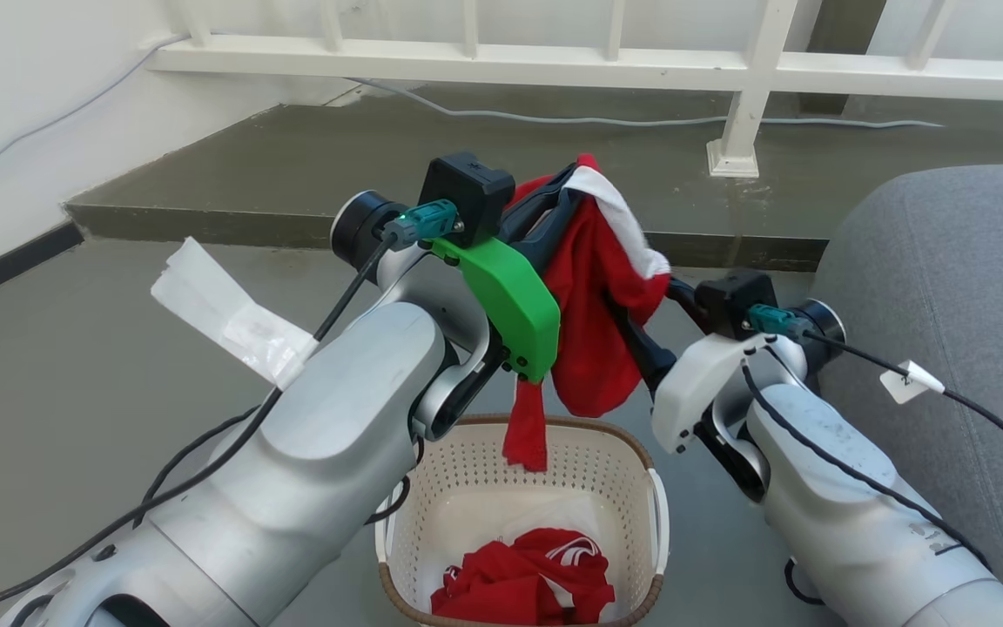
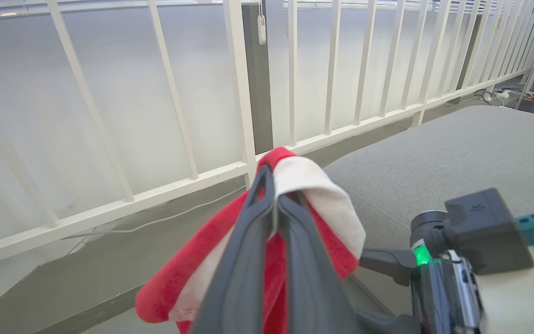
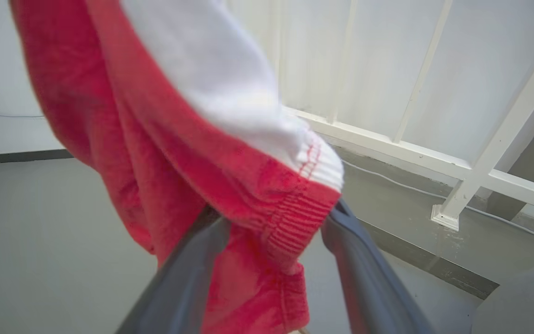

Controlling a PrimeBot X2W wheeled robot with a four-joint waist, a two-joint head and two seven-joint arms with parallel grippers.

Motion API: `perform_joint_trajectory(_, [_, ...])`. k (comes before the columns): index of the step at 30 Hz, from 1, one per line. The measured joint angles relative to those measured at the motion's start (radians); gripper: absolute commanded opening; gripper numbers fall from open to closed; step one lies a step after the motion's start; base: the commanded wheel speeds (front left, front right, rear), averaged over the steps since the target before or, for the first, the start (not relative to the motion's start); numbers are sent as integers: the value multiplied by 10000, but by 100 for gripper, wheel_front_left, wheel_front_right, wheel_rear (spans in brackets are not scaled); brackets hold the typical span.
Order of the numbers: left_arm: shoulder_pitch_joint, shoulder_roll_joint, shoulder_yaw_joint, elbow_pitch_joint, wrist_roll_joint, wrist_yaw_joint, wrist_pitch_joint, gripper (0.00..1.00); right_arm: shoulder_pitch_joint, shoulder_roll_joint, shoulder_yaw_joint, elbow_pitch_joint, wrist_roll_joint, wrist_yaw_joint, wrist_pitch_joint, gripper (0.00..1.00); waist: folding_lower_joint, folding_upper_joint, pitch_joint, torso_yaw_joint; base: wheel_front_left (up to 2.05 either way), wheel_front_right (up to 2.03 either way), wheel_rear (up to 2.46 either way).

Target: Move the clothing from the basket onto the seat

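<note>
Head view: left gripper clenched on red garment with white trim, holding it up above basket; one strip hangs down toward the basket's far rim. Right gripper jaws spread wide, either side of the garment's hem, not clamped. More red clothing bunched in basket bottom. Basket sits on floor, near grey seat at right.

Just a white railing across the back, a grey cable trailing along the raised concrete step under it, dull grey floor below.
</note>
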Motion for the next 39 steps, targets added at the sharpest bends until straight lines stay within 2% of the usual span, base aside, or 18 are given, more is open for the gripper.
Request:
perform_joint_trajectory(3, [0,2,-13,19,-8,86,0,0,-40,2,194,-92,63,2,0,31,0,0,-7,-9,0,0,0])
perform_joint_trajectory(5, [1,2,-15,38,-8,88,0,0,-40,2,251,-102,63,2,0,0,0,0,-9,-17,0,0,0])
perform_joint_trajectory(13, [18,29,84,347,-50,297,-13,0,-40,2,685,-176,77,90,0,0,0,0,-14,-246,0,0,0])
perform_joint_trajectory(24, [337,293,263,677,-171,410,-190,0,-327,-69,497,-458,75,92,0,0,0,0,70,-675,0,0,0])
perform_joint_trajectory(25, [401,343,330,711,-171,428,-232,5,-424,-155,472,-545,75,92,0,0,0,0,87,-756,0,0,0])
perform_joint_trajectory(26, [432,368,391,725,-182,428,-297,38,-453,-205,441,-587,75,92,0,0,0,0,96,-798,0,0,0])
perform_joint_trajectory(27, [463,412,431,750,-182,433,-355,50,-477,-255,414,-621,75,92,0,0,0,0,105,-841,0,0,0])
perform_joint_trajectory(28, [497,460,447,775,-182,435,-395,84,-495,-318,378,-660,75,92,0,0,0,0,114,-886,0,0,0])
perform_joint_trajectory(29, [546,508,472,802,-182,435,-437,100,-516,-368,330,-698,77,92,0,0,0,0,126,-929,0,0,0])
perform_joint_trajectory(39, [1091,865,541,993,-257,439,-815,100,-802,-851,-153,-1064,198,102,0,0,0,0,282,-1371,0,0,0])
